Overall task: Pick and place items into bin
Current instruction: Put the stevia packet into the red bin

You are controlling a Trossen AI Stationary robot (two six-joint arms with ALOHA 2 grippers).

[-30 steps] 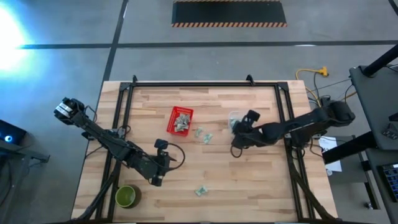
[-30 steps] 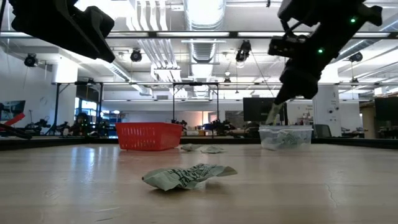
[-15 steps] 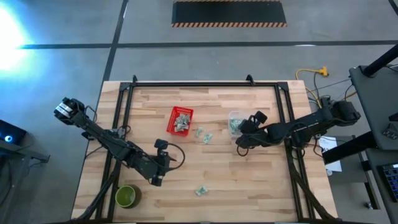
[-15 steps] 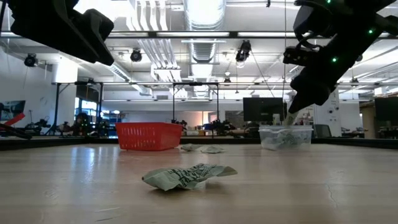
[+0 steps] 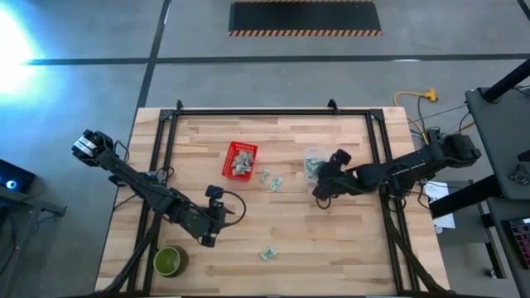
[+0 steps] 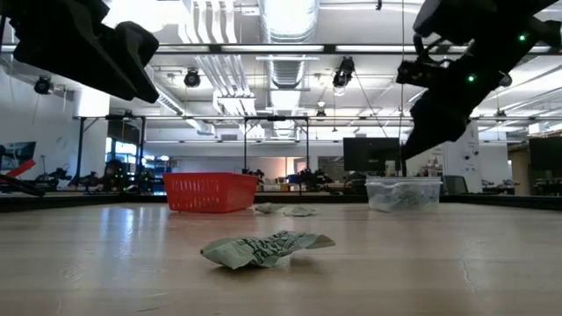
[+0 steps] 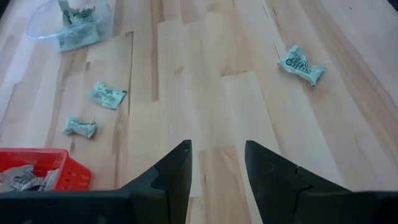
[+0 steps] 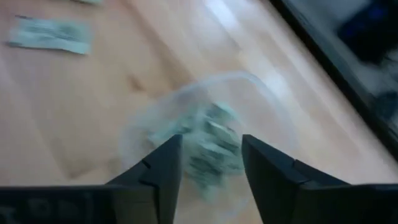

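The desk (image 5: 331, 240) is pale wood planks in a black frame, standing on a grey concrete floor with a hazard-striped mat beyond it; the low view looks into a workshop with ceiling ducts and lamps.

The right claw (image 8: 208, 165) hangs above a clear plastic tub (image 5: 313, 160) holding pale green-and-white packets (image 8: 208, 143), its fingers apart with nothing between them; the tub lies directly ahead of and below the fingertips. The left claw (image 7: 217, 165) hovers over bare wood, fingers apart and empty. Ahead of it, off to one side, lies a single crumpled packet (image 7: 300, 64); two more packets (image 7: 93, 109) lie farther ahead toward the other side, near the red basket (image 5: 240, 160), which holds several packets. A green bowl (image 5: 169, 261) sits just behind the left claw.
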